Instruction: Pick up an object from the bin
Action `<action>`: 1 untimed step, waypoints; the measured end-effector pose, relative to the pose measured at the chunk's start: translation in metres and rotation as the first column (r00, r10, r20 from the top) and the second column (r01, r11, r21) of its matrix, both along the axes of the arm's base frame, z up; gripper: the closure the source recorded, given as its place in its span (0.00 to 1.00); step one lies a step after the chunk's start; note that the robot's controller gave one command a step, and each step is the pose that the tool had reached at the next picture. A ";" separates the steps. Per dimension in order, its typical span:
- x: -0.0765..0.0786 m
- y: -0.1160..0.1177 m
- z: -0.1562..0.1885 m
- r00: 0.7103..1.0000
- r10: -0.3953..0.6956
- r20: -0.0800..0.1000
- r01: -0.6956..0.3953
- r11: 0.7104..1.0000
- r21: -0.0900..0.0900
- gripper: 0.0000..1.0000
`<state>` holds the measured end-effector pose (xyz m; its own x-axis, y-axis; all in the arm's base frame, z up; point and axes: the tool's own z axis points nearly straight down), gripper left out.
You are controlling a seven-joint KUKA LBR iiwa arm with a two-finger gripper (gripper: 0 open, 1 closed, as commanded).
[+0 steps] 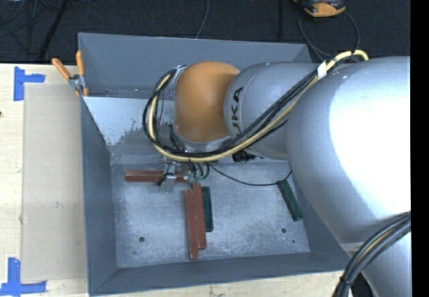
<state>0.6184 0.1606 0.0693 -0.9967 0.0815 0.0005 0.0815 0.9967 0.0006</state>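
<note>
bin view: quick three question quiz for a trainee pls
1. True or false: the long brown bar stands upright against the bin wall.
2. Which thing lies just left of the gripper in the view? A the short brown bar; B a yellow ball; C a white cup.
3. How many dark green strips lie in the bin?

Key: 1 false, it lies flat on the floor. 2 A. 3 two: one strip beside the long brown bar, one strip further right.
</note>
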 end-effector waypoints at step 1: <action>-0.025 -0.007 0.142 0.944 0.331 0.007 -0.331 0.944 -0.001 1.00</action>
